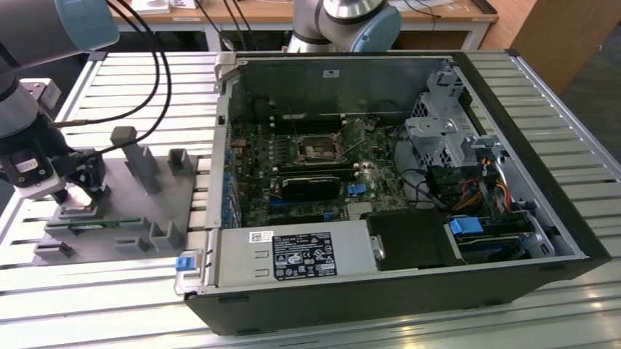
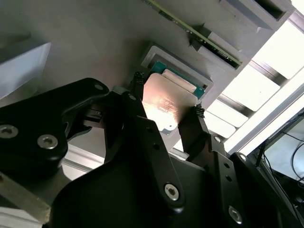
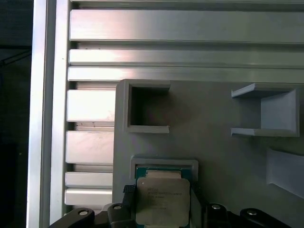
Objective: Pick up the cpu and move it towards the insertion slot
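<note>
A robot arm works at a slatted metal table (image 1: 136,80). In the exterior view, the gripper (image 1: 86,190) hangs low over a grey fixture block (image 1: 126,218) on the exterior view's left. An open computer case (image 1: 505,87) lies well apart on the exterior view's right. Inside it, amid green circuit board, sits the insertion slot (image 1: 318,150), a small dark square framed in silvery metal. From this angle the arm and fingers cover whatever lies beneath the gripper.

Both wrist views supply that detail. In the second wrist view, the cpu (image 2: 166,107), a flat square chip with a shiny metal top, lies between the two black fingertips (image 2: 137,81) of the gripper (image 2: 167,97). The fingertips are drawn in against opposite edges of the chip and appear to clamp it. The chip is at a shallow framed pocket (image 2: 156,52) in the fixture; whether it has left the pocket floor cannot be told. A thin green circuit strip (image 2: 194,31) stands on edge nearby.

In the first wrist view, the cpu (image 3: 162,202) is seen from above, its green edge showing against the pocket frame (image 3: 164,164), with an open square recess (image 3: 147,109) beyond it.
</note>
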You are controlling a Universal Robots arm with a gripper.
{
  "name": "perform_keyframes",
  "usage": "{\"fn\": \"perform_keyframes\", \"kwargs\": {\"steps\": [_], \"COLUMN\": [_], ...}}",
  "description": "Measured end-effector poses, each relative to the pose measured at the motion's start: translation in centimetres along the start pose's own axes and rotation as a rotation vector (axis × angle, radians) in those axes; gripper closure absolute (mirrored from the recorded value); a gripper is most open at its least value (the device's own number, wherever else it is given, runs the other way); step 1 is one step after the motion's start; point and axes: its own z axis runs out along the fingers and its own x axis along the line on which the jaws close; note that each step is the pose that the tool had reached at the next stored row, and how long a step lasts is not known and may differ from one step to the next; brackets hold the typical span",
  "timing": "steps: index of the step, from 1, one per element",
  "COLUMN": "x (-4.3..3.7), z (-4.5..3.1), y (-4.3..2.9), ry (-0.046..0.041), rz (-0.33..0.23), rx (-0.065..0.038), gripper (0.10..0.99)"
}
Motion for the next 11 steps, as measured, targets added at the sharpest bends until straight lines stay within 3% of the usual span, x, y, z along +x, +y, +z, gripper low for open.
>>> {"fn": "perform_keyframes", "kwargs": {"steps": [11], "x": [0.01], "z": [-1.22], "y": [0.04], "ry": [-0.0001], "rz": [0.000], "rx": [0.000], "gripper": [0.545]}}
